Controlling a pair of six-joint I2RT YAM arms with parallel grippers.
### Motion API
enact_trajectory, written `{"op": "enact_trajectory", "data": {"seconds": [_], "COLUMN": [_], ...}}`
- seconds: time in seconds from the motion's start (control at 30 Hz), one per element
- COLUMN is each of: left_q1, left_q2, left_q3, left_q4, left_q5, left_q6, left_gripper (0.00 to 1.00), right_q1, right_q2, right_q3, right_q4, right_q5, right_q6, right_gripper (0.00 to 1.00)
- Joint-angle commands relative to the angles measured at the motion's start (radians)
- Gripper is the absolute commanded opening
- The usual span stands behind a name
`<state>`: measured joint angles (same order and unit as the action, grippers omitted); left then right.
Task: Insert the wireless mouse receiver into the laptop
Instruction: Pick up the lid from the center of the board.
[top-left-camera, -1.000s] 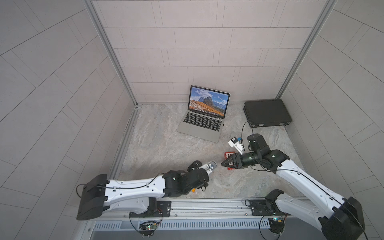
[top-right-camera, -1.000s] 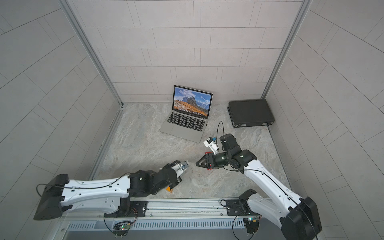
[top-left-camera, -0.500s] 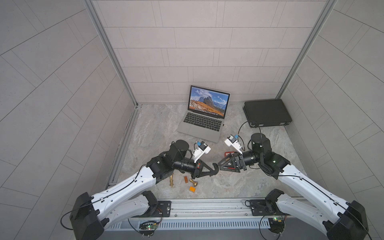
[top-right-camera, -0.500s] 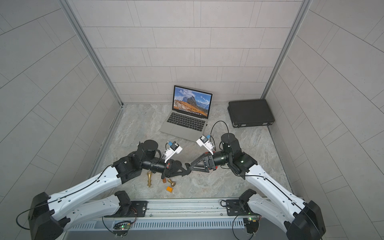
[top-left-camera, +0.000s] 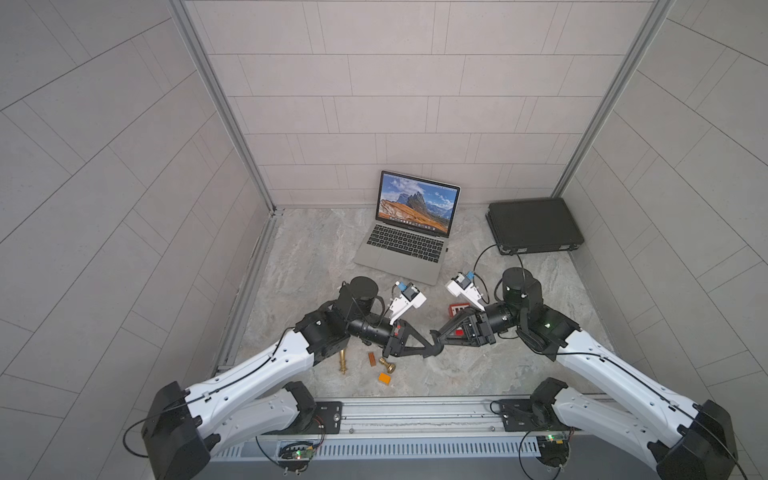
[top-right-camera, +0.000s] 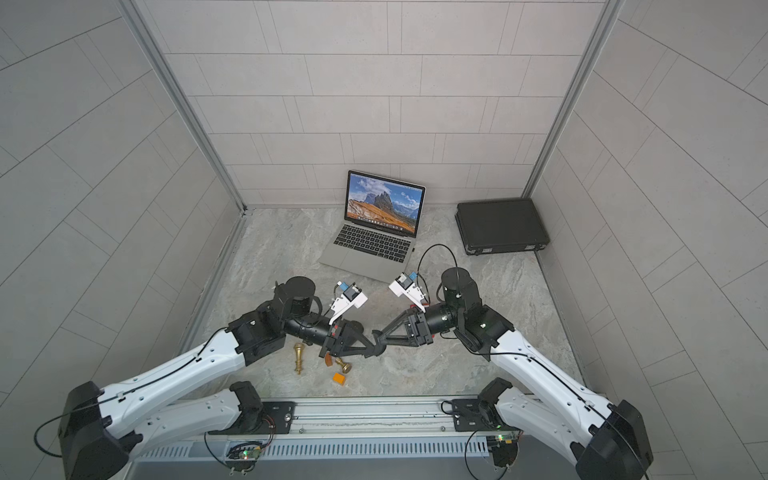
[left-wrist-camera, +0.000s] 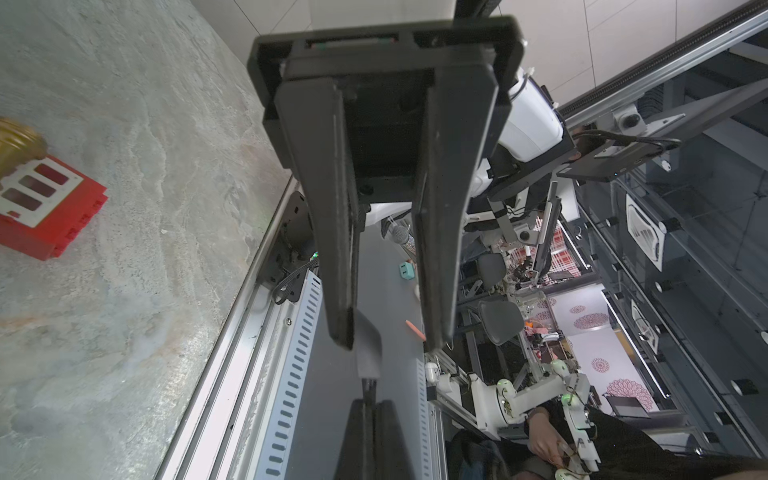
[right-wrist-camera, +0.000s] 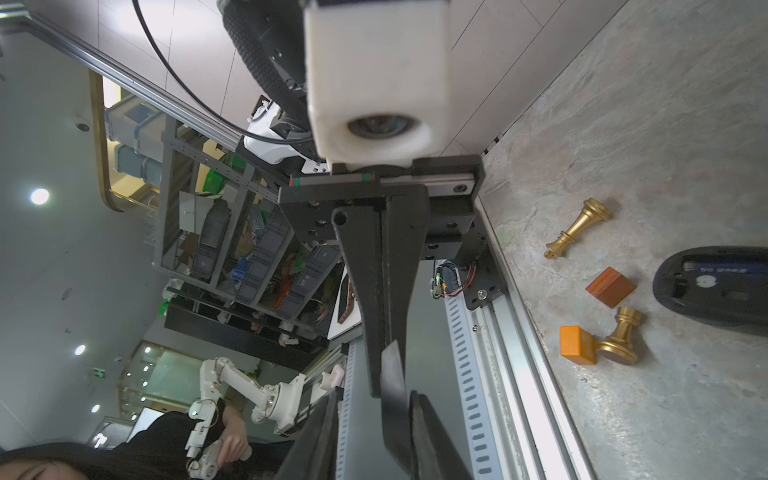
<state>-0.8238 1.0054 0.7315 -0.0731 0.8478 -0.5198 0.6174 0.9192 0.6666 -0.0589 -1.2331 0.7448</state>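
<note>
Silver laptop (top-left-camera: 386, 264) faces arms; left jaws pinch mouse cover (left-wrist-camera: 369, 345), right jaws part-open around it.

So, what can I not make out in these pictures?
- Wireless mouse receiver: unidentifiable; the dark speck at the laptop's right edge is too small in both top views.
- Thin dark piece in the left gripper's shut fingers: only a sliver shows in the wrist views, fingers hide it in the top views.
- Mouse: cut off by the right wrist view's edge.
</note>
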Motion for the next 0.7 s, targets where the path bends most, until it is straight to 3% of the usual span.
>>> {"op": "enact_trajectory", "data": {"seconds": [0.0, 0.27, 0.3, 0.33, 0.37, 0.43, 0.5, 0.67], "left_q1": [0.007, 0.010, 0.012, 0.017, 0.020, 0.038, 0.084, 0.227], "left_q2": [0.009, 0.001, -0.007, -0.024, -0.040, -0.066, -0.075, -0.025], "left_q3": [0.018, 0.003, 0.001, -0.004, -0.013, -0.048, -0.097, -0.170], "left_q4": [0.019, -0.014, -0.035, -0.073, -0.116, -0.202, -0.237, -0.237], "left_q5": [0.001, -0.051, -0.099, -0.198, -0.295, -0.523, -0.682, -0.747], "left_q6": [-0.006, 0.016, 0.023, 0.033, 0.035, 0.006, -0.044, -0.063], "left_gripper": [0.00, 0.00, 0.09, 0.35, 0.53, 0.76, 0.85, 0.86], "right_q1": [0.020, 0.030, 0.030, 0.029, 0.027, 0.016, -0.009, -0.044], "right_q2": [-0.001, 0.011, 0.015, 0.019, 0.023, 0.032, 0.043, 0.066], "right_q3": [-0.012, -0.024, -0.025, -0.028, -0.031, -0.034, -0.067, -0.097], "right_q4": [0.048, 0.047, 0.039, 0.029, 0.018, 0.000, -0.006, -0.005], "right_q5": [-0.030, -0.015, -0.008, 0.006, 0.025, 0.069, 0.107, 0.158], "right_q6": [0.025, 0.028, 0.028, 0.026, 0.024, 0.014, 0.016, 0.025], "right_gripper": [0.25, 0.03, 0.02, 0.01, 0.00, 0.00, 0.00, 0.00]}}
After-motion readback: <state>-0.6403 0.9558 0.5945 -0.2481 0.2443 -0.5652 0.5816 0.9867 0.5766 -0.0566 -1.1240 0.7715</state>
